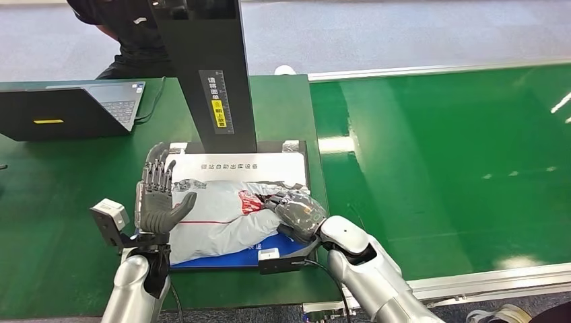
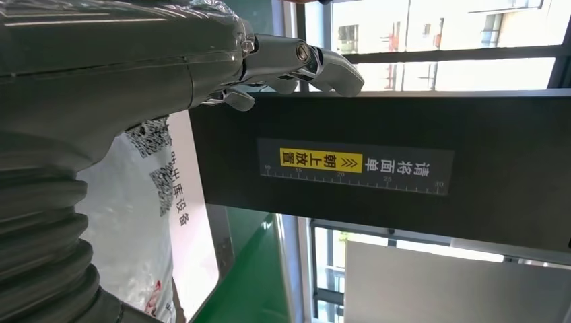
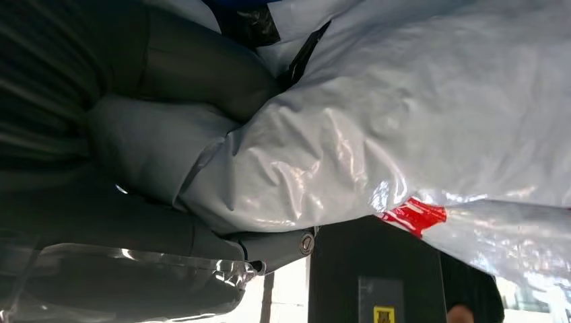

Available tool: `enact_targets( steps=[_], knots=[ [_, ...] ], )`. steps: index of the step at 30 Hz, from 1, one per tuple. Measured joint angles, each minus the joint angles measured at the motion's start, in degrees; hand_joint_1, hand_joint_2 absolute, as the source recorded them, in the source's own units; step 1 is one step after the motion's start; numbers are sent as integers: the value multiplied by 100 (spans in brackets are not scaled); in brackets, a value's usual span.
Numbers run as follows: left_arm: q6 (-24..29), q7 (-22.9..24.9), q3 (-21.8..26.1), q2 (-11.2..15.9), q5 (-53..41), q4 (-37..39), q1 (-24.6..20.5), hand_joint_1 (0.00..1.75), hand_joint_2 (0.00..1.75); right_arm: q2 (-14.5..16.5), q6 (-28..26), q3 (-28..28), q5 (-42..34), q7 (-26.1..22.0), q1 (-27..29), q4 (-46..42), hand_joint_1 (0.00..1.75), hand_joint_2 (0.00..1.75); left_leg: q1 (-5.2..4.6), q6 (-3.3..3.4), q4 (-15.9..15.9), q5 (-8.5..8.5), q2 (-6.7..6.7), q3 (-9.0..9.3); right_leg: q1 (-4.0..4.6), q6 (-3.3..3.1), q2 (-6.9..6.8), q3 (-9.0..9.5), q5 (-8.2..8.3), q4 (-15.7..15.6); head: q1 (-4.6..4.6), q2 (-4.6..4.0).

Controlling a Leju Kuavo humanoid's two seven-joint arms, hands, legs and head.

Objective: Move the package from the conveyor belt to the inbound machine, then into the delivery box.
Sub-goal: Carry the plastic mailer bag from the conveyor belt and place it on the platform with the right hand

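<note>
A white package (image 1: 215,219) lies on the inbound machine (image 1: 269,156) plate at lower centre of the frame. The right hand (image 1: 296,210) grips its right edge. The left hand (image 1: 156,198) stands upright at its left edge, fingers spread, holding nothing.
</note>
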Motion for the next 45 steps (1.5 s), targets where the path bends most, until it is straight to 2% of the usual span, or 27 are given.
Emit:
enact_targets(
  steps=[2, 3, 8, 12, 14, 16, 19, 21, 23, 25, 28, 31, 33, 37, 42, 45],
  knots=[
    [1, -3, -3, 1, 0, 19, 1, 0, 175, 2, -266, 243, 63, 108, -287, 402, 12, 175, -1, 0, 1, 0, 0, 2, 0, 0, 0, 2, 0, 0, 1, 0],
    [1, -2, -5, 1, 0, 23, 3, 0, 175, 3, -421, 351, 103, 186, -412, 603, 0, 175, -1, 0, 1, 1, 0, 3, 0, 0, 0, 3, 0, 0, 0, 0],
    [1, 14, -9, 2, 1, 25, 46, 0, 175, 21, -975, 588, 162, 602, -753, 1337, 0, 175, -1, 1, 1, 2, -2, 3, -1, 0, -1, 4, 1, 0, 1, 0],
    [13, 40, -8, 3, 8, 22, 138, 0, 175, 51, -1295, 579, 0, 829, -839, 1596, 0, 175, -1, 0, 1, 1, -1, 4, 0, -1, -1, 4, 0, 0, -1, 0],
    [21, 64, -7, 4, 16, 21, 171, 0, 175, 58, -1379, 515, -155, 843, -845, 1626, 0, 175, -1, 0, 1, 1, -1, 4, 0, -1, -1, 4, 0, 0, 0, 0],
    [30, 94, -4, 7, 24, 8, 200, 0, 175, 58, -1297, 395, -508, 660, -829, 1616, 0, 175, -1, 0, 1, 1, -1, 4, 0, 0, -1, 4, 0, 0, 1, 0],
    [33, 119, 2, 9, 37, -35, 261, 0, 175, 49, -723, 65, -1595, -68, -672, 1430, 0, 175, -1, 1, 1, 1, -2, 3, -1, 0, -1, 3, 0, -1, 1, 0],
    [32, 121, 7, 9, 45, -58, 297, 0, 175, 33, -147, -164, -2350, -547, -504, 1226, 0, 175, -1, 1, 1, 1, -2, 1, 0, 0, -1, 1, 0, -1, 0, 0],
    [22, 122, 11, 12, 45, -69, 316, 0, 175, -5, 763, -385, -3248, -1021, -322, 931, 0, 175, -1, 1, 2, 1, -2, 0, 0, -1, -1, -1, 0, -1, -1, 0],
    [1, 119, 16, 17, 43, -72, 322, 0, 175, -77, 1928, -586, -4334, -1426, -72, 471, 0, 175, -1, 0, 2, 0, -2, -2, 0, -2, -2, -3, -1, -1, 0, 0],
    [-25, 116, 20, 30, 37, -72, 320, 0, 175, -220, 3530, -764, -5875, -1667, 396, -479, 0, 175, -1, -1, 2, -2, -2, -4, 1, -5, -3, -6, -4, -1, -1, 0],
    [-46, 124, 22, 48, 11, -72, 311, 0, 175, -333, 4413, -950, -6772, -1692, 816, -1432, 0, 175, -1, -3, 1, -4, -2, -5, 0, -6, -2, -8, -6, -1, 0, 0],
    [-69, 140, 21, 55, -21, -72, 306, 0, 175, -372, 4656, -1139, -7004, -1690, 1048, -1969, 0, 175, -1, -4, 1, -4, -1, -5, 0, -6, -2, -9, -6, -2, 0, 0],
    [-145, 147, -23, 71, -322, -73, 310, 0, 175, -388, 4756, -1599, -7069, -1684, 1423, -2674, 0, 175, -1, -4, 2, -4, -2, -4, 0, -5, -3, -7, -5, -2, 1, 0],
    [-159, 66, -392, 190, -1525, -110, 338, 0, 175, -336, 4900, -2262, -7011, -1684, 1813, -3152, 0, 175, -2, -3, 2, -4, -2, -5, -1, -5, -3, -6, -5, -2, 1, 0],
    [123, 83, -697, 273, -2342, -117, 349, 0, 175, -277, 4967, -2532, -6968, -1684, 1988, -3310, 0, 175, -2, -4, 1, -4, -2, -6, -1, -6, -3, -7, -5, -2, 0, 0]
  ],
)
